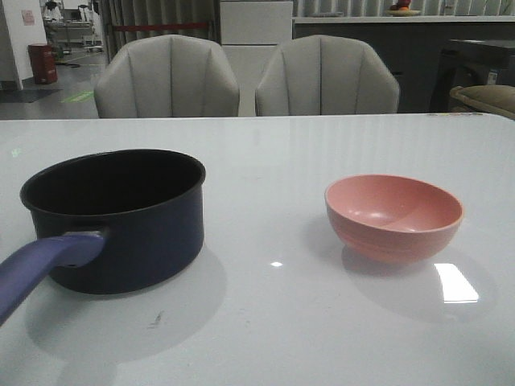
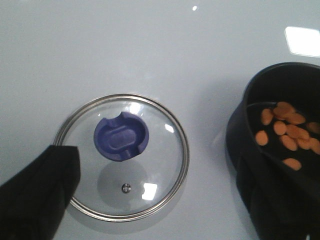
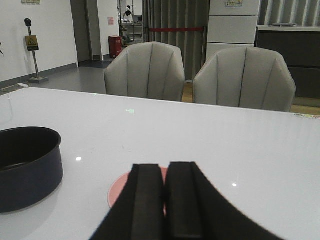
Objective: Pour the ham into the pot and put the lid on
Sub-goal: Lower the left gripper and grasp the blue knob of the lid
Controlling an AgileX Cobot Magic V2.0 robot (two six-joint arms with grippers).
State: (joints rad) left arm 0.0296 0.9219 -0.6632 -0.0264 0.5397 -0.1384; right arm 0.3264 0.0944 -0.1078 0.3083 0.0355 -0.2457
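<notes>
The lid (image 2: 121,157) lies flat on the worktop (image 2: 150,50) beneath the spread left claw (image 2: 165,220), ham (image 2: 287,131) already in the pot (image 2: 260,150) beside it, while the right claw (image 3: 164,200) is pressed together above the bowl (image 3: 119,192).

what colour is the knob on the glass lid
Blue-purple knob; the left wrist view shows it best.
</notes>
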